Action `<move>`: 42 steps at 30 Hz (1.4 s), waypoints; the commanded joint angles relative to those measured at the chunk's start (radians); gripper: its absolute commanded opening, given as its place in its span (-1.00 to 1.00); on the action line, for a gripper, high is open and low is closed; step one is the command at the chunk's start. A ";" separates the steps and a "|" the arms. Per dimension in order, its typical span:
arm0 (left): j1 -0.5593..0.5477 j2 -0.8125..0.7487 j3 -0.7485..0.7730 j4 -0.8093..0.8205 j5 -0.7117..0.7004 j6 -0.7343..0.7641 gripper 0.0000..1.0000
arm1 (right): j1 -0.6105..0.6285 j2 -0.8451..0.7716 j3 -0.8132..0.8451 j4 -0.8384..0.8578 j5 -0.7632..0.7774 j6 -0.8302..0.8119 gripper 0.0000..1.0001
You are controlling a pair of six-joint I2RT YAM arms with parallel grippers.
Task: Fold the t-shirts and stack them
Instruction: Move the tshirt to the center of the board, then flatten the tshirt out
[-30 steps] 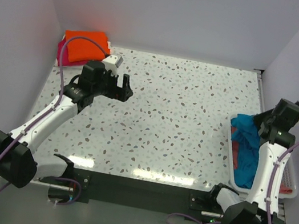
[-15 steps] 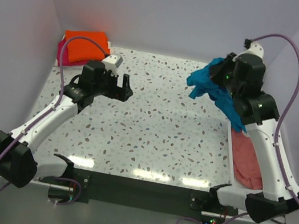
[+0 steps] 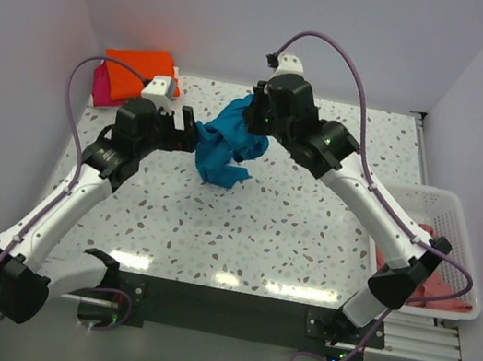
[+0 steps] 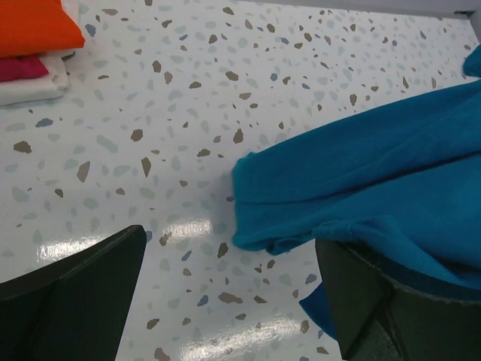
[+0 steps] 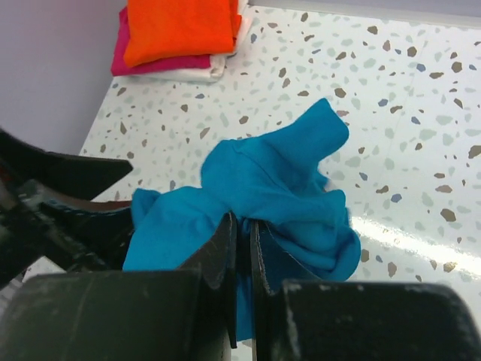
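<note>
Although the salmon t-shirt (image 3: pixel 442 291) lies in the white basket (image 3: pixel 450 194) at the near right, the step in hand looks to be further in, over the middle of the tabletop (image 3: pixel 309 221): getting the teal t-shirt (image 3: pixel 224 145) spread flat for folding. That shirt hangs in a crumpled bunch from the right end effector (image 5: pixel 244 229), whose fingers are pinched tight on a fold of the cloth. Its lowest folds come close to the surface, though I cannot tell whether they touch. Just beside the bunch, on its left, the left end effector (image 3: pixel 187 129) is spread wide and holds nothing, with cloth right at one of its fingers. To do this well, it should take a true edge, a hem corner or a shoulder, rather than close on the thick middle, where it would likely catch several layers. Which edge is which cannot be read from so tangled a bundle, so letting the shirt hang and untwist would probably help. With two separate holds, the arms can draw apart and lower the cloth so that it lays itself out smooth. Well apart at the far left corner, the folded orange t-shirt (image 3: pixel 139 69) sits on the magenta t-shirt (image 3: pixel 101 86), and the spreading should keep clear of that stack.
</note>
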 commanded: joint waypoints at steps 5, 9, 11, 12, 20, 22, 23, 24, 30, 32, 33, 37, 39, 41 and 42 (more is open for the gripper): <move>0.008 -0.005 0.002 0.052 -0.018 -0.097 1.00 | -0.224 0.019 -0.156 0.028 -0.139 0.033 -1.00; 0.002 0.026 -0.091 0.129 0.082 -0.178 1.00 | -0.451 0.008 -0.359 0.086 -0.225 0.056 -0.39; -0.003 0.055 -0.149 0.172 0.088 -0.224 1.00 | -0.474 -0.002 -0.434 0.079 -0.190 0.033 0.12; -0.009 0.064 -0.168 0.189 0.085 -0.235 1.00 | -0.474 -0.013 -0.460 0.082 -0.182 0.032 0.23; -0.023 0.220 -0.237 0.295 0.037 -0.316 0.93 | -0.454 -0.202 -0.804 0.217 -0.170 0.093 0.30; -0.025 0.265 -0.238 0.345 0.007 -0.355 0.88 | -0.445 -0.212 -0.844 0.253 -0.170 0.108 0.28; -0.026 0.277 -0.240 0.356 -0.018 -0.372 0.83 | -0.436 -0.209 -0.870 0.267 -0.171 0.113 0.27; -0.029 0.291 -0.240 0.362 -0.030 -0.385 0.79 | -0.431 -0.202 -0.876 0.280 -0.170 0.124 0.26; -0.054 0.375 -0.205 0.353 -0.180 -0.436 0.60 | -0.377 -0.127 -0.880 0.348 -0.168 0.161 0.23; -0.054 0.400 -0.193 0.351 -0.203 -0.447 0.57 | -0.350 -0.094 -0.861 0.372 -0.176 0.168 0.21; -0.054 0.407 -0.186 0.347 -0.213 -0.447 0.56 | -0.338 -0.081 -0.849 0.378 -0.165 0.167 0.20; -0.055 0.450 -0.166 0.336 -0.231 -0.447 0.49 | -0.288 0.011 -0.784 0.366 -0.118 0.174 0.17; -0.054 0.460 -0.160 0.333 -0.243 -0.450 0.43 | -0.276 0.053 -0.768 0.363 -0.093 0.182 0.13; -0.054 0.470 -0.157 0.338 -0.243 -0.449 0.42 | -0.268 0.082 -0.761 0.361 -0.069 0.187 0.10; -0.054 0.475 -0.156 0.339 -0.239 -0.449 0.41 | -0.267 0.091 -0.760 0.366 -0.055 0.187 0.05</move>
